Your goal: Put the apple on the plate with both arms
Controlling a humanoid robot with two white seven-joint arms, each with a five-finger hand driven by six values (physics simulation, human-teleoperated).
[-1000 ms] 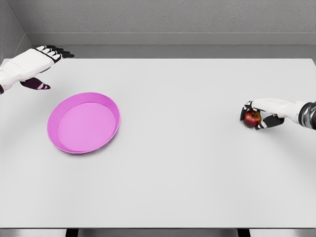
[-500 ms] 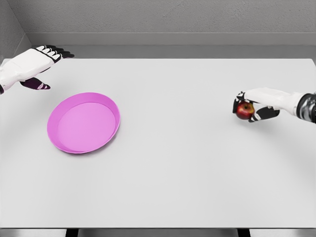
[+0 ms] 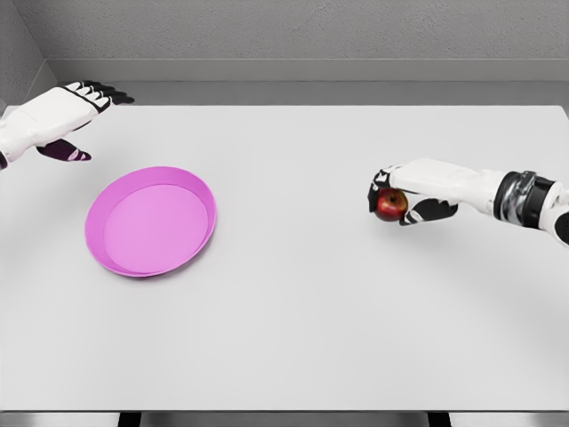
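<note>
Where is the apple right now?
In the head view the apple is right of centre, held in the right hand above the table, well away from the pink plate on the left.

The apple [image 3: 389, 205] in the right hand [image 3: 411, 189] has a glossy red skin with a small highlight. Well to that hand's left, the plate [image 3: 151, 221] looks like smooth, matt pink plastic. The worktop [image 3: 302, 302] below is a smooth, matt pale grey. Both hands have hard white shells with a slight sheen.
</note>
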